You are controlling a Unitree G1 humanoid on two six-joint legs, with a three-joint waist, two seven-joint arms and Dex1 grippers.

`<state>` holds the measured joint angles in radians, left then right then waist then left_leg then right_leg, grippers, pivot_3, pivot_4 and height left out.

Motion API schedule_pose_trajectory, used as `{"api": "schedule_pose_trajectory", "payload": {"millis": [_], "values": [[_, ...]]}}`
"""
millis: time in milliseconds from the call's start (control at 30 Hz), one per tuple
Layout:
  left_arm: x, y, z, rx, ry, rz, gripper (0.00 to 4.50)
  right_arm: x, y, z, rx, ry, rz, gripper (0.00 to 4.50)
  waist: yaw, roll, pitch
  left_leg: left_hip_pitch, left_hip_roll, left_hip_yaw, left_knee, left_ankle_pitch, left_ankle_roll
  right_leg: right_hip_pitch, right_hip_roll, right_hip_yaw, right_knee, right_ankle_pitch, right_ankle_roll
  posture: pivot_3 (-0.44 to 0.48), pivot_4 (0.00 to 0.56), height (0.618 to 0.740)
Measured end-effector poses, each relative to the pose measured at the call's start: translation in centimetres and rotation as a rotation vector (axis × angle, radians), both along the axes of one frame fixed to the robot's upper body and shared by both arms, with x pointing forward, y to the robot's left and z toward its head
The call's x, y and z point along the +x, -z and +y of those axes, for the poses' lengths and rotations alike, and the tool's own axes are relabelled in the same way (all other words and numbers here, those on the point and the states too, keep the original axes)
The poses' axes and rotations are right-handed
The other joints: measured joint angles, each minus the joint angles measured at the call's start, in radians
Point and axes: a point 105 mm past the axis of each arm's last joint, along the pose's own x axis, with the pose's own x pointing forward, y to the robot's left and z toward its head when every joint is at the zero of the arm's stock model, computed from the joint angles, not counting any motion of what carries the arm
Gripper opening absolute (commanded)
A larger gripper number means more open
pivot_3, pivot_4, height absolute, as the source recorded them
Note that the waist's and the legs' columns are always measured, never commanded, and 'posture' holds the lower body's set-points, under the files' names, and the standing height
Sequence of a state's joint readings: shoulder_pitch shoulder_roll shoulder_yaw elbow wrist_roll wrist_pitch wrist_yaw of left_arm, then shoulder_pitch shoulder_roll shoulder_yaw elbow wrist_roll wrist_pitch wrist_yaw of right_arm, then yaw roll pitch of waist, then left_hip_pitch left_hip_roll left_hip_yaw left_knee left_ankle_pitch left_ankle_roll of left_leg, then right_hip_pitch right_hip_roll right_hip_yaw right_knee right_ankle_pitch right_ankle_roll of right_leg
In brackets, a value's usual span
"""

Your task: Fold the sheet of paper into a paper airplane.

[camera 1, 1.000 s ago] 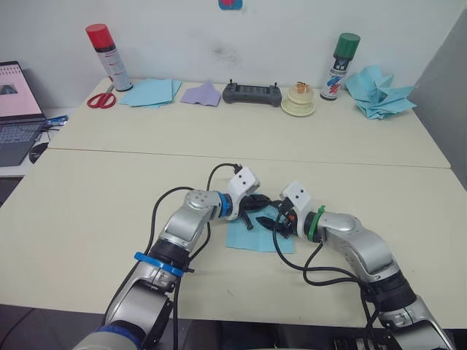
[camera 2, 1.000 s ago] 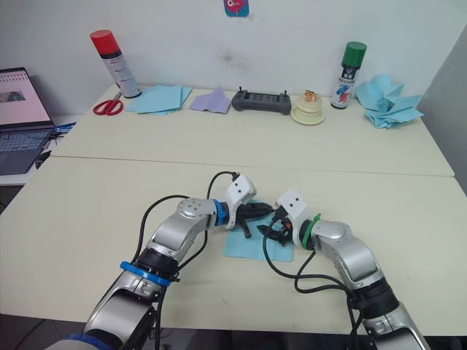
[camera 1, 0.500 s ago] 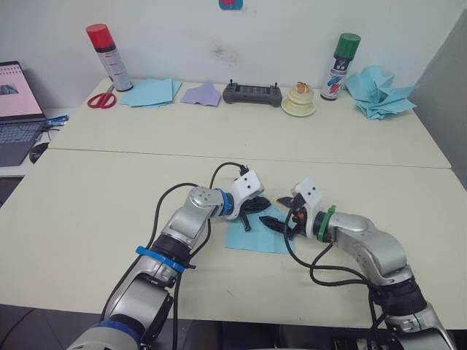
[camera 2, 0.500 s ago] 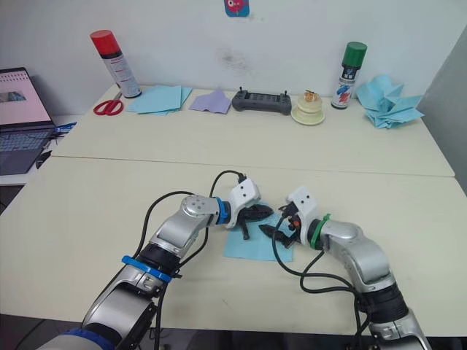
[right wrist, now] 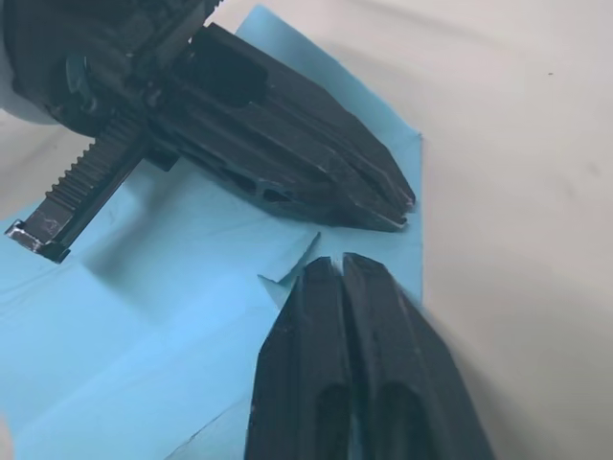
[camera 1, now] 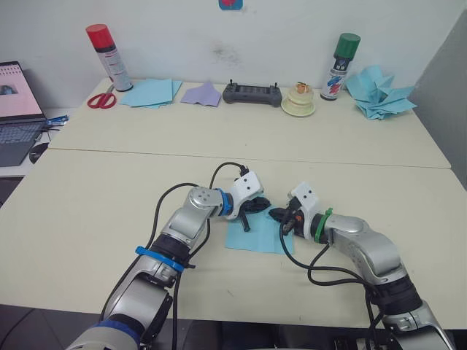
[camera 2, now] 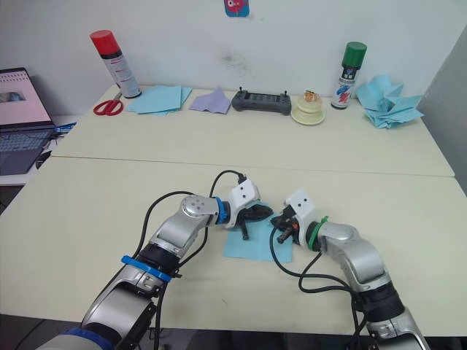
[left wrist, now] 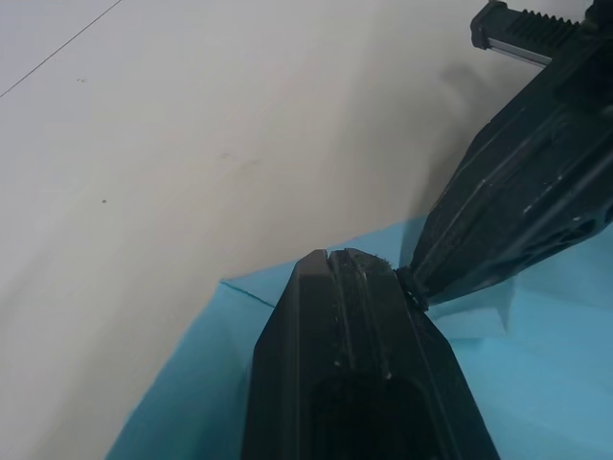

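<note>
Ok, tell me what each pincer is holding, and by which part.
Both pincers, left and right, are shut, tips on the sheet of paper near its far edge. Whether either pinches it cannot be told.

A plain white wall with a faint smudge backs two cream-topped tables pushed together edge to edge under even light, a grey panel standing at the right and an open laptop on a side desk at the left.
</note>
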<state>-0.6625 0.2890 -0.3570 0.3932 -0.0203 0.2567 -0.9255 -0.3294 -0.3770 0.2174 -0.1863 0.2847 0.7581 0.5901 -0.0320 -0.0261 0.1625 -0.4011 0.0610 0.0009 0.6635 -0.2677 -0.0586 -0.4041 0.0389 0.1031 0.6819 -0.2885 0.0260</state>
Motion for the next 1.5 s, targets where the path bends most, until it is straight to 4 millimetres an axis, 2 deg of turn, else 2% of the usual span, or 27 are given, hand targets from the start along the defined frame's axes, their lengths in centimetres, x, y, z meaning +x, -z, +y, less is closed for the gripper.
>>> {"api": "schedule_pose_trajectory", "payload": {"millis": [533, 700, 900, 1200, 1500], "values": [[0.0, -0.1, 0.0, -0.002, 0.002, -0.009, 0.0, -0.6, 0.2, 1.5, 0.019, -0.06, 0.011, 0.05, 0.0, 0.0, 0.0, 0.0, 0.0, 0.0, 0.0, 0.0, 0.0, 0.0, 0.0, 0.0, 0.0, 0.0, 0.0, 0.0, 0.15, 0.74], [-0.7, 0.1, 0.0, -0.024, 0.039, 0.015, 0.0, -0.5, 0.3, 1.4, 0.014, -0.06, -0.001, 0.05, 0.0, 0.0, 0.0, 0.0, 0.0, 0.0, 0.0, 0.0, 0.0, 0.0, 0.0, 0.0, 0.0, 0.0, 0.0, 0.0, 0.15, 0.74], [-1.0, 0.1, 0.6, 0.027, 0.059, 0.014, 0.0, -0.6, 0.3, 1.5, 0.014, -0.065, 0.0, 0.05, 0.0, 0.0, 0.0, 0.0, 0.0, 0.0, 0.0, 0.0, 0.0, 0.0, 0.0, 0.0, 0.0, 0.0, 0.0, 0.0, 0.15, 0.74], [-1.3, 0.3, 0.4, 0.061, 0.106, -0.063, 0.0, -0.5, 0.0, -1.3, -0.004, 0.01, 0.017, 0.05, 0.003, 0.001, -0.002, 0.0, 0.0, 0.0, 0.0, 0.0, 0.0, 0.001, 0.0, 0.0, 0.0, 0.0, 0.0, 0.0, 0.15, 0.74], [-1.1, 0.6, 0.4, 0.137, 0.177, -0.176, 0.0, 0.1, 0.2, -1.8, -0.021, 0.051, 0.011, 0.05, 0.003, 0.002, -0.006, 0.001, 0.0, 0.0, 0.001, 0.0, 0.0, 0.002, 0.0, 0.0, 0.0, 0.0, 0.0, 0.0, 0.15, 0.74]]}}
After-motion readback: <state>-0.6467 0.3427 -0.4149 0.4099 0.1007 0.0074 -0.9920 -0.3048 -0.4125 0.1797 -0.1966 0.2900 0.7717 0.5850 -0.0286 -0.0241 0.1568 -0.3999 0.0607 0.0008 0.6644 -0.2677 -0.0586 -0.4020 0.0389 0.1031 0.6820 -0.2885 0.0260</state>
